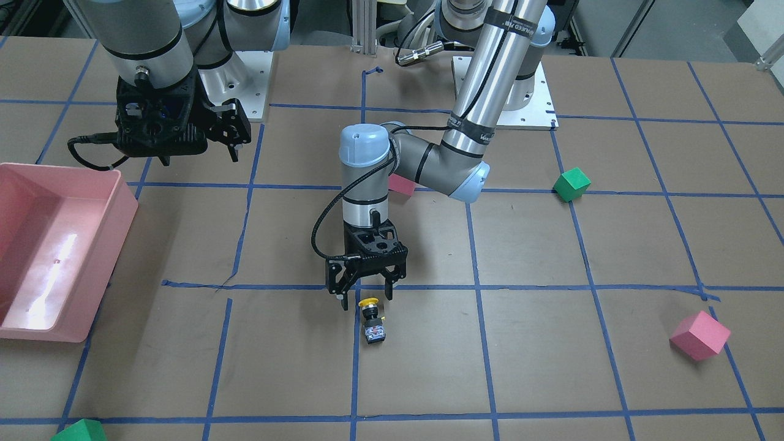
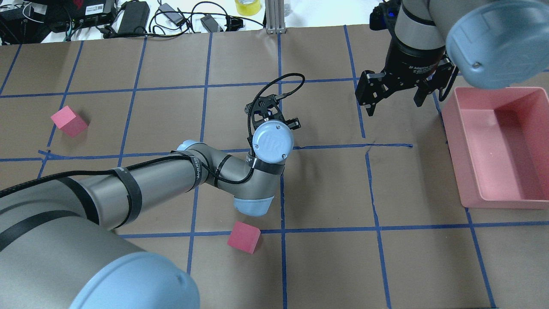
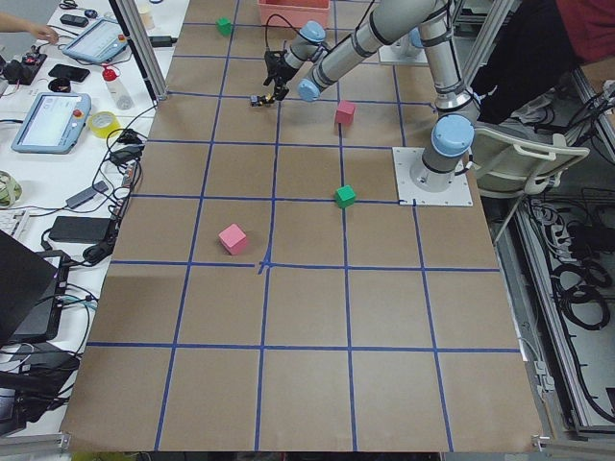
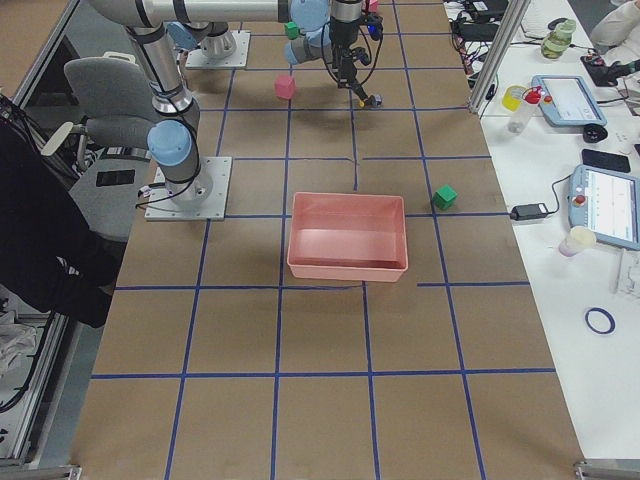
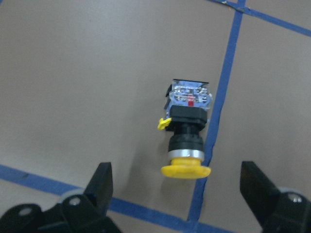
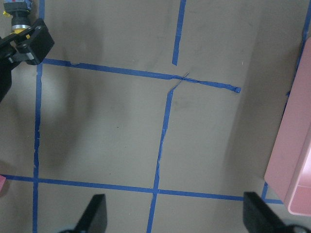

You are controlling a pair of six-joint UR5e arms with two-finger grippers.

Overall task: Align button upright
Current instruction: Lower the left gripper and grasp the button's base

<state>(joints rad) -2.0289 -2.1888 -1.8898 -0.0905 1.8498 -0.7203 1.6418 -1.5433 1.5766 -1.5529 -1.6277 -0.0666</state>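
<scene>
The button [image 1: 371, 320] lies on its side on the brown table, with its yellow cap toward the robot and its terminal block away from it. In the left wrist view the button [image 5: 187, 131] lies along a blue tape line, between and just beyond the fingertips. My left gripper [image 1: 365, 297] is open and empty and hangs just above the cap [image 5: 179, 191]. In the overhead view my left wrist [image 2: 272, 141] hides the button. My right gripper [image 2: 394, 103] [image 6: 175, 218] is open and empty, raised near the pink bin, far from the button.
A pink bin [image 1: 119, 202] stands on the table on my right [image 2: 454, 128]. Pink cubes [image 1: 700, 335] [image 1: 402, 184] and green cubes [image 1: 571, 184] [image 1: 79, 430] lie scattered on the table. Blue tape lines grid the table.
</scene>
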